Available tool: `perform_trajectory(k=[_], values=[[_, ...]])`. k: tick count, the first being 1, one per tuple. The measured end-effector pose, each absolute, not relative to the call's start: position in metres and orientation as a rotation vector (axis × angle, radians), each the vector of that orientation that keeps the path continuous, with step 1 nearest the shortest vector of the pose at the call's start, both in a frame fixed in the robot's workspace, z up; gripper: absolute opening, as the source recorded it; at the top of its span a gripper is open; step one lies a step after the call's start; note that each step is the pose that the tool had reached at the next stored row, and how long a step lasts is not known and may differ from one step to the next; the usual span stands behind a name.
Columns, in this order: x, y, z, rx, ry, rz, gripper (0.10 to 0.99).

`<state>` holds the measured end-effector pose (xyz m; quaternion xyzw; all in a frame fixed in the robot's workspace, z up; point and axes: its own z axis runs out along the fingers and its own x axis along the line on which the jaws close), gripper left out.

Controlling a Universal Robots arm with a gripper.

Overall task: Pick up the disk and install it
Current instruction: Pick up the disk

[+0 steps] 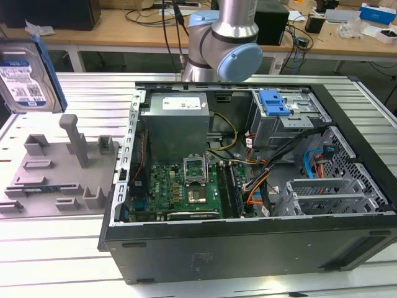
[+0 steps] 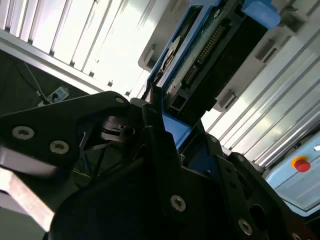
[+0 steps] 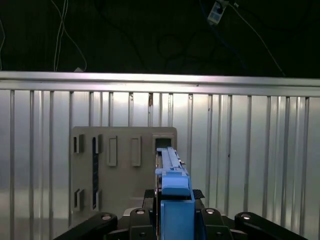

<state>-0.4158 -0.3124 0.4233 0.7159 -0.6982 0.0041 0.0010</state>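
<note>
Closest to the lens in the second wrist view, my tool is clamped on the disk by its blue bracket. The far pad's contact is shadowed, so I can only presume it seats squarely. A grip on flexing plastic could let the drive pivot or slip.

In the first wrist view the disk hangs edge-on over the grey fixture on the tabletop; any sag could catch a slot.

In the exterior view the disk stands upright at the exterior view's left, well apart from the open computer case. The case's rim and loose cables could snag the bracket.
</note>
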Motion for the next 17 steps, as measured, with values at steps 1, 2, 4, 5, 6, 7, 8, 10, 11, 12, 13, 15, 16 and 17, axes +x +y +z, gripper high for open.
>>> perform_trajectory(k=[1, 2, 4, 5, 6, 7, 8, 10, 11, 12, 13, 15, 16, 17], values=[[-0.416, -0.312, 0.429, 2.247, -2.192, 0.013, 0.365], [-0.416, -0.313, 0.437, 2.248, -2.192, 0.013, 0.365], [-0.416, -0.313, 0.447, 2.248, -2.192, 0.012, 0.365], [-0.416, -0.313, 0.453, 2.248, -2.192, 0.012, 0.365], [-0.416, -0.313, 0.458, 2.248, -2.192, 0.012, 0.365], [-0.416, -0.313, 0.462, 2.248, -2.193, 0.012, 0.365], [-0.416, -0.313, 0.468, 2.248, -2.193, 0.012, 0.365], [-0.416, -0.313, 0.479, 2.249, -2.193, 0.011, 0.365], [-0.416, -0.313, 0.481, 2.249, -2.193, 0.010, 0.365], [-0.416, -0.313, 0.484, 2.249, -2.194, 0.009, 0.365], [-0.416, -0.313, 0.485, 2.250, -2.194, 0.008, 0.365], [-0.416, -0.313, 0.485, 2.249, -2.194, 0.008, 0.365], [-0.416, -0.313, 0.485, 2.249, -2.194, 0.008, 0.365], [-0.416, -0.313, 0.485, 2.249, -2.194, 0.008, 0.365]])
